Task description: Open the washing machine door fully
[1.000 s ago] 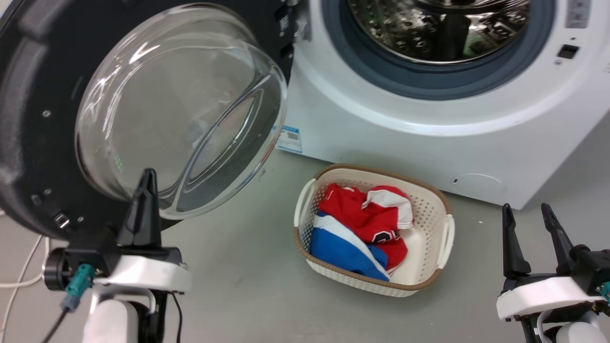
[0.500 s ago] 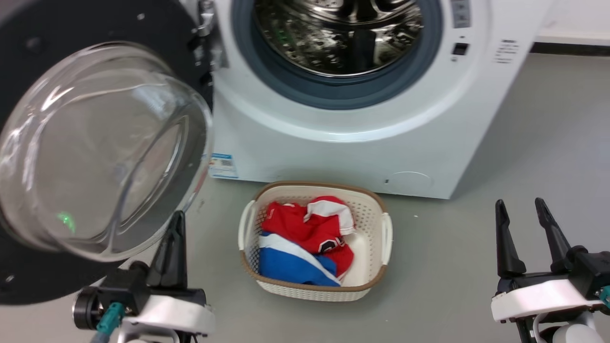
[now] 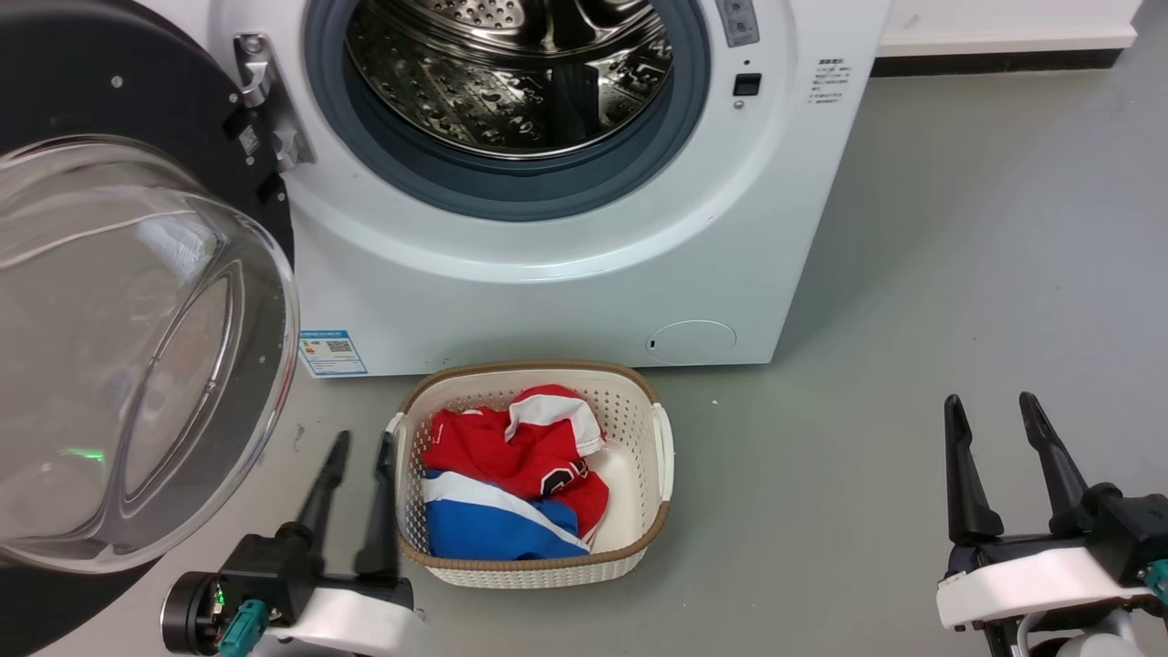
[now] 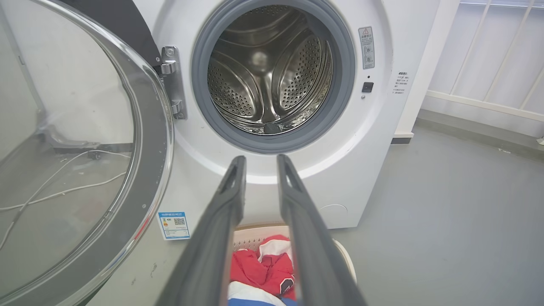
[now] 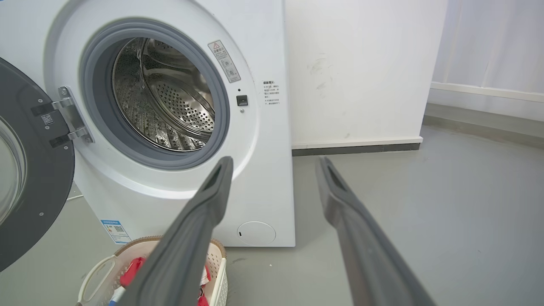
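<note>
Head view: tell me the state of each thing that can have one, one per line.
washing machine door: swung wide open.
washing machine: drum uncovered, no laundry seen inside.
basket: on the floor, holding clothes.
left end effector: fingers slightly apart, empty.
right end effector: open, empty.

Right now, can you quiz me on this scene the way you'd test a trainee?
1. True or false: the washing machine door stands open, leaving the drum uncovered.
2. What lies in the basket? A) towels B) red, white and blue clothing C) nothing
3. Whose fingers stand wider apart, the left gripper or the right gripper?
Key: 1 true; 2 B; 3 the right gripper.
</note>
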